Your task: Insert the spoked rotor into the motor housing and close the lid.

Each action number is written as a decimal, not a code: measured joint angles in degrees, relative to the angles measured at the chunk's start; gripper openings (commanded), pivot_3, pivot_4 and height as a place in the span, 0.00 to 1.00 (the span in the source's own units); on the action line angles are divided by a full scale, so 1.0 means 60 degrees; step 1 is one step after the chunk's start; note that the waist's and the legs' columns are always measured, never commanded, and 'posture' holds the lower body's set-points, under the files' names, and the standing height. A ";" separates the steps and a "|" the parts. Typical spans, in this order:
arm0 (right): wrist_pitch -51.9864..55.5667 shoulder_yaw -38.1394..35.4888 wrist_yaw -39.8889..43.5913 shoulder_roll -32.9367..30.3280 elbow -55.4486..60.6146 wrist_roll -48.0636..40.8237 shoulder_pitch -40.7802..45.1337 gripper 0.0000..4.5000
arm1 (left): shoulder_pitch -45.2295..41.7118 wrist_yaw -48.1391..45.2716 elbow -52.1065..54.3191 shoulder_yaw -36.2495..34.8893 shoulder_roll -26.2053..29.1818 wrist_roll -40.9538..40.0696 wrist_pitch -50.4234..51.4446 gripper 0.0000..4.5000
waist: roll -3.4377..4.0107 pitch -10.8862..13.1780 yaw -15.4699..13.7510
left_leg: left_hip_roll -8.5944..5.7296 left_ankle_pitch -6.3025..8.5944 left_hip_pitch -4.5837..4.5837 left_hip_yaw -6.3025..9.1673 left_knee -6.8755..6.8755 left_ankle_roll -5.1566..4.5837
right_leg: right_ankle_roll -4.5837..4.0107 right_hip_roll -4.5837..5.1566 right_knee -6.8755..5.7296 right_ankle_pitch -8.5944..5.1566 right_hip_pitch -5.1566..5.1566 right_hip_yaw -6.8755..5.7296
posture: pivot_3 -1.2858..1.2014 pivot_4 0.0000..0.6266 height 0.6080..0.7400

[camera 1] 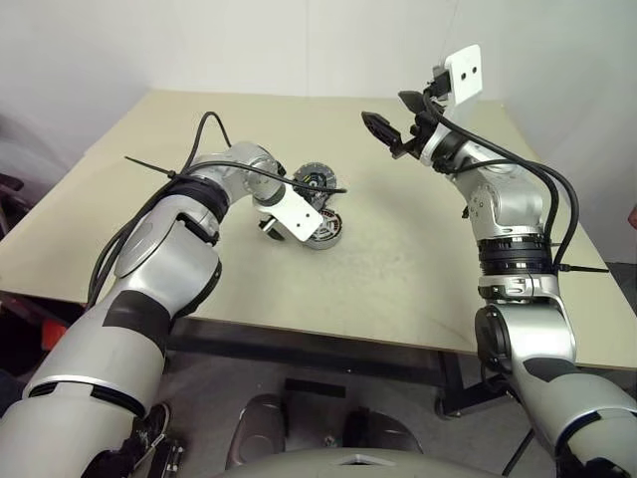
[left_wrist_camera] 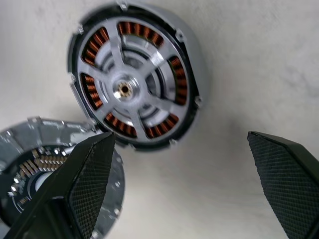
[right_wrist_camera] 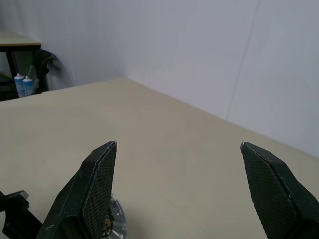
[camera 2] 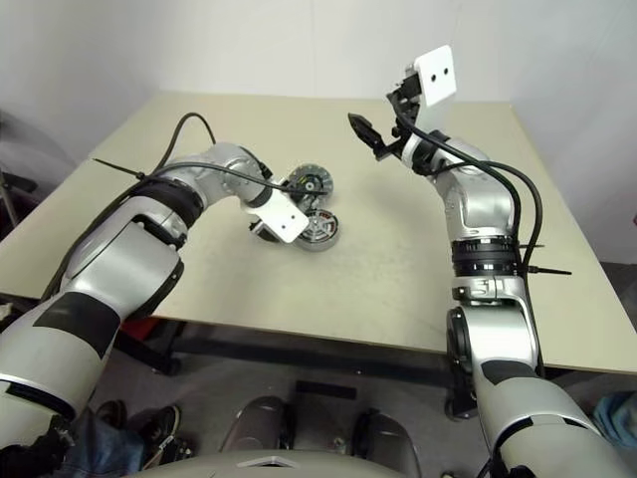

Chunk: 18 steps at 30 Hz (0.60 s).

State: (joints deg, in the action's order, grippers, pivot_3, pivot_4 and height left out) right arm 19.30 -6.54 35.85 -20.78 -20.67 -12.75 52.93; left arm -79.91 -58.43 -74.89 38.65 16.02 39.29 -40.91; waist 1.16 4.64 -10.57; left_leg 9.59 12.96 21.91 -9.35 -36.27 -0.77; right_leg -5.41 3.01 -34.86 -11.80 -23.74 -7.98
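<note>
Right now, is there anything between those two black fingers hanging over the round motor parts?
No. In the left wrist view the left gripper stands open over bare table; the motor housing, rotor seated inside, and the lid lie beyond its fingertips.

A beige table (camera 1: 418, 269) stands against plain white walls (camera 1: 249, 45).

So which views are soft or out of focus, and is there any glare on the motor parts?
Left wrist view: housing slightly soft, lid blurrier, claw fingers sharp, no harsh glare. Right wrist view: background soft. Eye views: even light, faint shadows on the table.

The lid (left_wrist_camera: 55, 169) is partly hidden behind an end-effector finger (left_wrist_camera: 87, 181).
</note>
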 measured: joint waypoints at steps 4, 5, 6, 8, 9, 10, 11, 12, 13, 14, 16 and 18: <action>0.0024 0.0004 -0.0031 -0.0016 0.0210 0.0000 -0.0059 1.00 | -0.0006 -0.0001 -0.0029 0.0023 -0.0215 0.0088 -0.0005 1.00 | 0.0000 0.0000 -0.0002 | -0.0008 0.0002 0.0005 0.0009 0.0000 -0.0004 | 0.0007 0.0005 0.0004 -0.0001 0.0000 -0.0004 | 0.52 0.00 1.00; 0.0030 0.0004 -0.0038 -0.0016 0.0238 0.0000 -0.0066 1.00 | -0.0006 -0.0001 -0.0044 0.0030 -0.0260 0.0105 -0.0002 1.00 | 0.0000 0.0000 -0.0003 | -0.0009 0.0003 0.0006 0.0009 0.0000 -0.0005 | 0.0009 0.0007 0.0004 -0.0001 0.0000 -0.0005 | 0.52 0.00 1.00; 0.0036 0.0004 -0.0049 -0.0017 0.0241 0.0000 -0.0070 1.00 | -0.0006 0.0001 -0.0060 0.0044 -0.0310 0.0122 0.0003 1.00 | 0.0000 0.0000 -0.0004 | -0.0012 0.0003 0.0007 0.0011 -0.0001 -0.0005 | 0.0010 0.0009 0.0004 -0.0001 0.0000 -0.0006 | 0.52 0.00 1.00; 0.0064 0.0005 -0.0090 -0.0018 0.0242 0.0001 -0.0088 1.00 | -0.0006 0.0000 -0.0091 0.0065 -0.0431 0.0153 0.0018 1.00 | 0.0000 0.0000 -0.0011 | -0.0016 0.0003 0.0011 0.0015 -0.0002 -0.0007 | 0.0012 0.0014 0.0004 -0.0001 0.0000 -0.0010 | 0.52 0.00 1.00; 0.0085 0.0009 -0.0107 -0.0018 0.0243 0.0002 -0.0101 1.00 | -0.0006 -0.0002 -0.0092 0.0067 -0.0475 0.0161 0.0015 1.00 | 0.0000 0.0000 -0.0013 | -0.0018 0.0003 0.0013 0.0017 -0.0003 -0.0008 | 0.0014 0.0015 0.0004 0.0000 0.0000 -0.0013 | 0.52 0.00 1.00; 0.0097 0.0016 -0.0122 -0.0018 0.0243 0.0002 -0.0125 1.00 | -0.0006 -0.0011 -0.0092 0.0068 -0.0505 0.0164 0.0001 1.00 | 0.0000 0.0000 -0.0014 | -0.0020 0.0004 0.0014 0.0020 -0.0004 -0.0009 | 0.0015 0.0019 0.0004 -0.0001 0.0000 -0.0015 | 0.52 0.00 1.00; 0.0107 0.0020 -0.0132 -0.0019 0.0244 0.0003 -0.0144 1.00 | -0.0006 -0.0018 -0.0092 0.0068 -0.0511 0.0166 -0.0010 1.00 | 0.0000 0.0000 -0.0014 | -0.0021 0.0005 0.0014 0.0020 -0.0005 -0.0010 | 0.0016 0.0020 0.0004 -0.0001 0.0000 -0.0015 | 0.52 0.00 1.00; 0.0114 0.0027 -0.0153 -0.0029 0.0247 0.0004 -0.0172 1.00 | -0.0006 -0.0045 -0.0092 0.0068 -0.0511 0.0169 -0.0020 1.00 | 0.0000 0.0000 -0.0014 | -0.0021 0.0005 0.0015 0.0021 -0.0005 -0.0011 | 0.0017 0.0021 0.0004 -0.0001 0.0000 -0.0017 | 0.52 0.00 1.00; 0.0121 0.0030 -0.0174 -0.0044 0.0248 0.0004 -0.0198 1.00 | -0.0006 -0.0083 -0.0092 0.0071 -0.0508 0.0180 -0.0028 1.00 | 0.0000 0.0000 -0.0016 | -0.0022 0.0005 0.0015 0.0023 -0.0005 -0.0011 | 0.0017 0.0022 0.0004 -0.0001 0.0000 -0.0019 | 0.52 0.00 1.00; 0.0126 0.0030 -0.0191 -0.0058 0.0253 0.0004 -0.0215 1.00 | -0.0005 -0.0106 -0.0093 0.0082 -0.0506 0.0201 -0.0044 1.00 | 0.0000 0.0000 -0.0018 | -0.0023 0.0005 0.0015 0.0024 -0.0005 -0.0011 | 0.0017 0.0023 0.0004 -0.0001 0.0000 -0.0020 | 0.52 0.00 1.00; 0.0136 0.0030 -0.0208 -0.0079 0.0298 0.0003 -0.0250 1.00 | -0.0004 -0.0110 -0.0096 0.0104 -0.0504 0.0261 -0.0082 1.00 | 0.0000 0.0000 -0.0019 | -0.0025 0.0005 0.0017 0.0026 -0.0005 -0.0012 | 0.0018 0.0025 0.0003 -0.0001 0.0000 -0.0020 | 0.52 0.00 1.00; 0.0156 0.0030 -0.0228 -0.0082 0.0307 0.0002 -0.0251 1.00 | 0.0002 -0.0104 -0.0101 0.0124 -0.0502 0.0308 -0.0088 1.00 | 0.0000 0.0000 -0.0019 | -0.0026 0.0005 0.0016 0.0026 -0.0005 -0.0012 | 0.0018 0.0026 0.0003 -0.0001 0.0000 -0.0021 | 0.52 0.00 1.00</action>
State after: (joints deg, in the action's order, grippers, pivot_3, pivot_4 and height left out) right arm 20.23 -6.36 34.49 -21.27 -18.83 -12.74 51.43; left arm -79.89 -59.06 -75.49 39.40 13.01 41.13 -41.44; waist 1.16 4.64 -10.69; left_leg 9.44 12.99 22.01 -9.19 -36.30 -0.85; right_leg -5.31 3.17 -34.84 -11.81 -23.74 -8.10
